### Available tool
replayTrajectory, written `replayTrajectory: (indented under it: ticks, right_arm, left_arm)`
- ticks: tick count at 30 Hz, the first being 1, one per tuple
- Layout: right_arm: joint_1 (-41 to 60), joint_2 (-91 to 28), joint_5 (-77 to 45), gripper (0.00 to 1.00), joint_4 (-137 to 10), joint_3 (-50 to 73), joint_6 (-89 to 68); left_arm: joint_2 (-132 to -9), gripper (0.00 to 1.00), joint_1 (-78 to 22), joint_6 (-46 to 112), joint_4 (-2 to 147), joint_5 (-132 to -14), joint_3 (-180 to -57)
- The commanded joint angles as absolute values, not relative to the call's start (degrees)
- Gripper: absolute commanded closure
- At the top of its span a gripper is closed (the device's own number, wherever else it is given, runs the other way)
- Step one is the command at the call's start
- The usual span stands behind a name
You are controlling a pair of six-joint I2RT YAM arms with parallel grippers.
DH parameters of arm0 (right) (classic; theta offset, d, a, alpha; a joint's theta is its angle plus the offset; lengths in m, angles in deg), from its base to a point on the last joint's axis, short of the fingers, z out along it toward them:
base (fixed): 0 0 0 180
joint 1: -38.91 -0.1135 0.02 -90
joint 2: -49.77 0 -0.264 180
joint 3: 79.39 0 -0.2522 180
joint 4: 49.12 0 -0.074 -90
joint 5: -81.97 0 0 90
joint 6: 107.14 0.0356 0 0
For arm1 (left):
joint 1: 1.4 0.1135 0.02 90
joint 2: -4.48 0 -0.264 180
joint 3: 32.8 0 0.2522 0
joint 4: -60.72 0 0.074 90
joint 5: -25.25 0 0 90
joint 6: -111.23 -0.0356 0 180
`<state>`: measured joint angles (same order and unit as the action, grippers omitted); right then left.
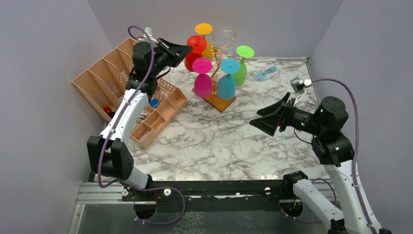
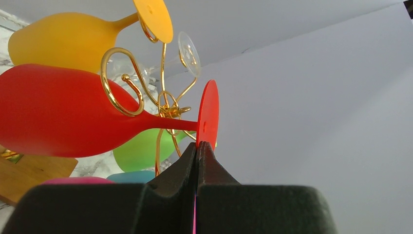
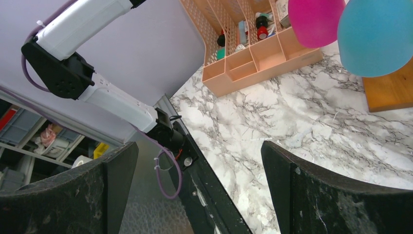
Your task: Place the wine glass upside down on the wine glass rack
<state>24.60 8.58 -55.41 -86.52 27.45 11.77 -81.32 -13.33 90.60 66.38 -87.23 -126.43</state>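
The red wine glass (image 1: 196,45) lies bowl-down and tilted against the wine glass rack (image 1: 220,49), a gold wire stand on a wooden base (image 1: 221,102). In the left wrist view its stem passes a gold scroll arm (image 2: 117,92) and its round foot (image 2: 208,113) sits at the fingertips. My left gripper (image 1: 186,48) (image 2: 197,145) is shut, pinching the lower edge of that foot. My right gripper (image 1: 260,124) (image 3: 198,146) hovers open over the right side of the table, with nothing between its fingers.
Yellow (image 1: 203,29), magenta (image 1: 202,78), blue (image 1: 227,80), green (image 1: 241,63) and clear (image 1: 225,32) glasses hang on the rack. A peach mesh organiser (image 1: 104,80) with small items stands at the left. A blue-white object (image 1: 265,74) lies at the back right.
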Motion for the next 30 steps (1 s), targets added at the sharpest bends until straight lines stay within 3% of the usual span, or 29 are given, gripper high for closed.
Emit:
replayTrajectory:
  ticks: [1, 30]
  right_arm:
    - [24.33, 9.05, -54.44, 0.0, -86.15, 27.79, 11.46]
    - [24.32, 9.87, -53.39, 0.0, -87.81, 27.43, 9.77]
  left_arm:
    - [-82.37, 1.0, -13.86, 90.06, 63.25, -86.38, -129.48]
    - [-86.39, 1.0, -13.89, 83.67, 64.34, -81.5, -134.52]
